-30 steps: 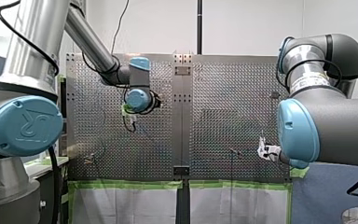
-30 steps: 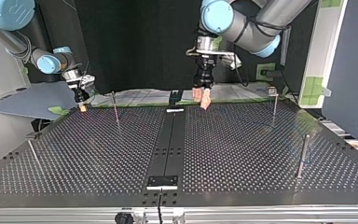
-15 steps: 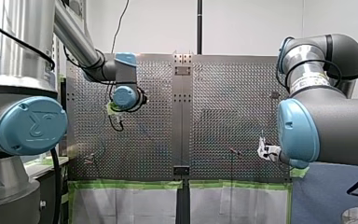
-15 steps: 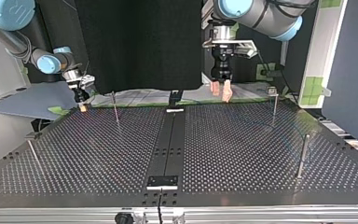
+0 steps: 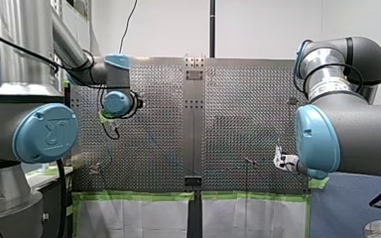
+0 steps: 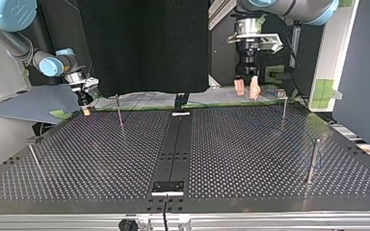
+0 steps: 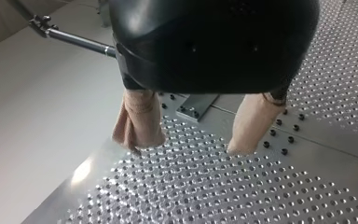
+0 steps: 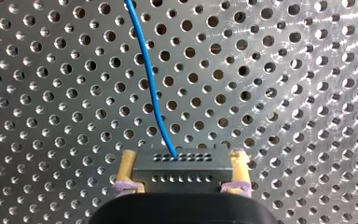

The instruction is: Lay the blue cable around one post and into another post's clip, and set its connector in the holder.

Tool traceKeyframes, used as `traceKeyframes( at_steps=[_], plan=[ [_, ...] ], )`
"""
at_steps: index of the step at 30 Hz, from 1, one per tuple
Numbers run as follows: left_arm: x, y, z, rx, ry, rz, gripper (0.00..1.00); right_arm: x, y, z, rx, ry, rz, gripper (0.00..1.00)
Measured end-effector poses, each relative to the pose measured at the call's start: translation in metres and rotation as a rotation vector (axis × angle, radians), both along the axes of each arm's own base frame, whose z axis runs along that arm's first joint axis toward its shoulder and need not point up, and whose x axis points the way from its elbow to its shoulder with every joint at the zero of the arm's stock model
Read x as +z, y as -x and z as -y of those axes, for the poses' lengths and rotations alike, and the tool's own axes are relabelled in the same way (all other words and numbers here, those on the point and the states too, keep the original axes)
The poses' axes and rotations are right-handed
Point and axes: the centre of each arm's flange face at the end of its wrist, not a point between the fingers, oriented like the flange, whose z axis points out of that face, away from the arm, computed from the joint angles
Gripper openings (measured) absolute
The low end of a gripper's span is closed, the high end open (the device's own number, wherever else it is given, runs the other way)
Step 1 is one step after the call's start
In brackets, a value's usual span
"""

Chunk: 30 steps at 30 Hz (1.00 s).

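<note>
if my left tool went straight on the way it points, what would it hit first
Probably the bare table, near its edge: nothing shows between the open left tool and it, though depth is unclear.

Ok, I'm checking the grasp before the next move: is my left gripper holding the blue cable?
No, the left gripper has its fingers apart, with only the bare perforated table between them.

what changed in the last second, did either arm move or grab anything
My left gripper moved toward the top view's right and higher in that view, open and empty throughout. Nothing was grabbed or let go. My right gripper stayed put, shut on the connector, with the blue cable running from it.
</note>
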Motion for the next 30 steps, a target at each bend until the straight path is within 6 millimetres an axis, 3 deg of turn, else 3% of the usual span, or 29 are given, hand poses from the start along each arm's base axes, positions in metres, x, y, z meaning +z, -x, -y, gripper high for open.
traceKeyframes(
  at_steps=[6,12,30],
  plan=[
    [-0.021,0.000,-0.016,0.001,0.023,-0.033,1.00,0.000,-0.001,0.000,0.001,0.001,0.000,0.00],
    [-0.025,-0.022,-0.032,0.071,0.050,-0.042,1.00,0.000,-0.001,0.000,-0.001,0.002,0.000,0.00],
    [0.020,-0.088,-0.094,0.291,0.118,0.044,1.00,-0.002,-0.001,0.000,-0.002,0.002,0.000,0.00]
  ],
)
